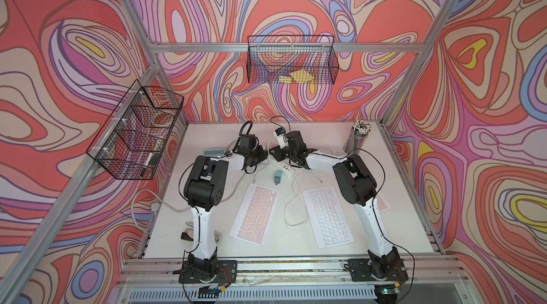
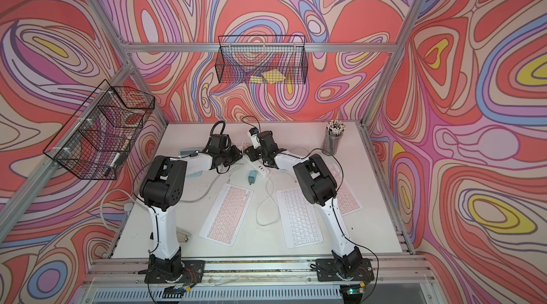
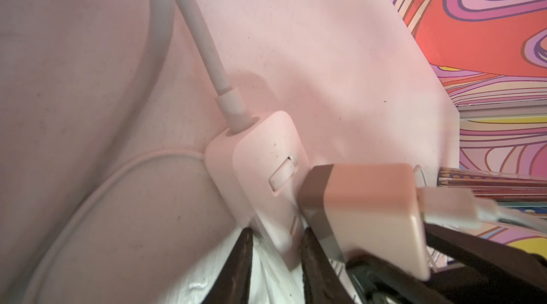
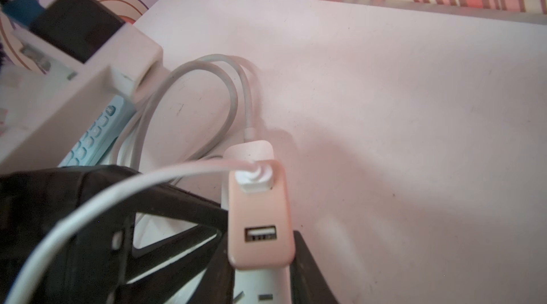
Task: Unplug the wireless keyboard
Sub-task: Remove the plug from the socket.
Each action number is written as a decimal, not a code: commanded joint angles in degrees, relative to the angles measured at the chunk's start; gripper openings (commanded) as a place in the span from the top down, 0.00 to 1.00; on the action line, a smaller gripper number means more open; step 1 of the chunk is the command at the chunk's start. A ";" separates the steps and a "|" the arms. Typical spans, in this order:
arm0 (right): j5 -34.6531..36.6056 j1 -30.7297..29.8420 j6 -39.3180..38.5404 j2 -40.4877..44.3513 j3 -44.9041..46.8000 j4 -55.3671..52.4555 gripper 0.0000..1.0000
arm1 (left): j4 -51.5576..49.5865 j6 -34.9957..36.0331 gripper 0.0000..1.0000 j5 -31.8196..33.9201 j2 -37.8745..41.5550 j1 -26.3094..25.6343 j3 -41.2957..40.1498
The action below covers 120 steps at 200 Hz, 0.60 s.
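Far on table [image 1: 414, 228] — left gripper [image 3: 276, 240] clamped on power strip [image 3: 266, 151], right gripper [image 4: 260, 237] on upright charger [image 4: 260, 213], cable [image 4: 88, 207] end up.

I read no text: key legends on pink keyboard [image 1: 254, 213], white keyboard [image 1: 327, 216] too small; calculator [image 4: 91, 136] buttons, pencils [image 3: 488, 181] print blurred.

Left keyboard [image 1: 255, 214] and right keyboard [image 1: 327, 216] are lying side by side on the table [image 1: 399, 199] in front of me, cable [image 1: 285, 209] looping between them. Power strip [image 1: 283, 167] is lying behind them with charger [image 4: 260, 216] sitting on it. Calculator [image 1: 213, 151] is lying back left, pencil cup [image 1: 356, 139] standing back right
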<state>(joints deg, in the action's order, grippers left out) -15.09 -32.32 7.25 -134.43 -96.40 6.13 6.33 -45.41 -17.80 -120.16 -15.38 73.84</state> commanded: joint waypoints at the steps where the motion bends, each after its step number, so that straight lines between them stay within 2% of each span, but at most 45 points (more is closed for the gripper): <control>1: -0.01 -6.66 -8.84 3.25 -0.97 -1.56 0.94 | -10.98 1.90 0.70 4.31 -5.68 -0.15 -0.73; 31: 5.19 -9.31 -16.05 2.30 -2.64 -4.73 0.94 | -11.54 2.16 0.70 4.26 -5.79 -0.17 -0.22; 85: 11.51 -10.55 -20.14 -0.14 -6.77 -11.44 0.94 | -12.14 2.34 0.70 4.18 -6.05 -0.16 0.42; 99: 9.96 -9.69 -18.38 0.39 -6.89 -12.14 0.95 | -12.05 2.42 0.70 4.15 -6.06 -0.11 0.40; 120: 2.80 -7.09 -12.44 1.66 -6.88 -11.63 0.95 | -12.11 2.60 0.70 3.92 -6.14 -0.08 0.47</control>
<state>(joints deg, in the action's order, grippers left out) 2.00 -38.00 -8.84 -133.95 -101.60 -4.56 1.65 -44.53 -18.11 -120.14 -15.05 75.88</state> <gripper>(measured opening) 0.296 0.301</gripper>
